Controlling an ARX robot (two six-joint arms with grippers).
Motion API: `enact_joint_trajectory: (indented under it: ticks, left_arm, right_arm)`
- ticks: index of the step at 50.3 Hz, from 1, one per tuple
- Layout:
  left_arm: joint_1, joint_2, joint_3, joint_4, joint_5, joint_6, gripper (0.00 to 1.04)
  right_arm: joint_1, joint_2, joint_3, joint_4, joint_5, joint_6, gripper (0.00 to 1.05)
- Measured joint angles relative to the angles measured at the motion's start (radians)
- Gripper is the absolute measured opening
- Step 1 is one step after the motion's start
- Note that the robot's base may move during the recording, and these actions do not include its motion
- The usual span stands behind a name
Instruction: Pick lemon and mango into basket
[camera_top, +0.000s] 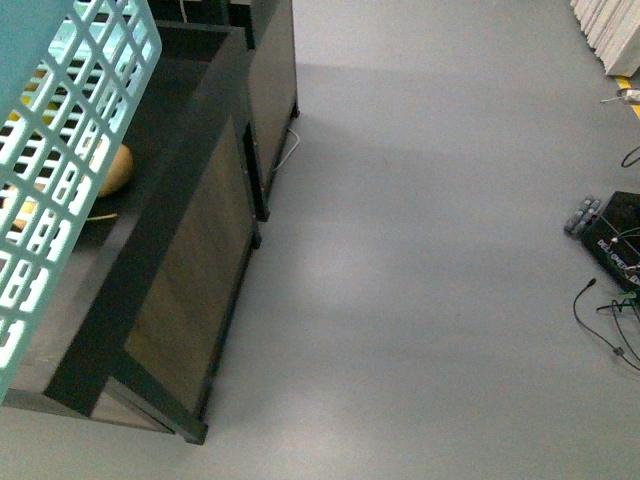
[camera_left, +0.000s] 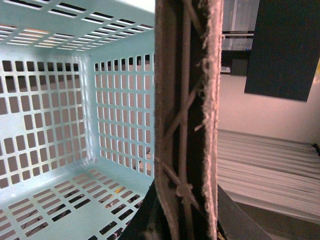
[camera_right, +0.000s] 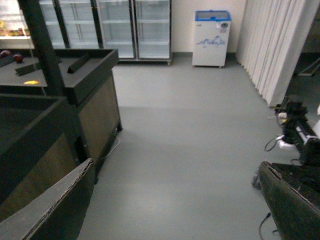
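- Floor (camera_top: 420, 250): bare grey. It takes up most of the front view and most of the right wrist view.
- Bins (camera_top: 190, 250): dark display bins on the robot's left, with the fruit inside.
- Basket (camera_top: 60, 150): hangs tilted at far left, close to the camera and over the nearest bin. No fruit shows in the part of its inside that the left wrist view takes in.
- Right gripper (camera_right: 176, 170): fingers wide apart with nothing between them. It faces mostly open floor, with the bins off to one side.
- Left gripper (camera_left: 187, 100): seems clamped on the handle (camera_left: 182, 190), a brown latticed strip running between the pads.
- Mango (camera_top: 115, 170): in the near bin, just behind the basket wall. Only one rounded orange-yellow end shows, so its long axis cannot be told.
- Lemon: not surely picked out; yellow patches behind the slots are unclear.
- My read: the left arm is nearer but busy, so the free right gripper must swing left, across to the bin.
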Motion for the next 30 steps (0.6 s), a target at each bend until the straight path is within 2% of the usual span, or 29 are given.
enact_joint_trajectory:
  ticks: [30]
  left_arm:
    - [0.0,0.001,0.0,-0.002,0.0,0.003,0.07]
  right_arm:
    - [0.0,-0.001,0.0,0.0,-0.002,0.0,0.96]
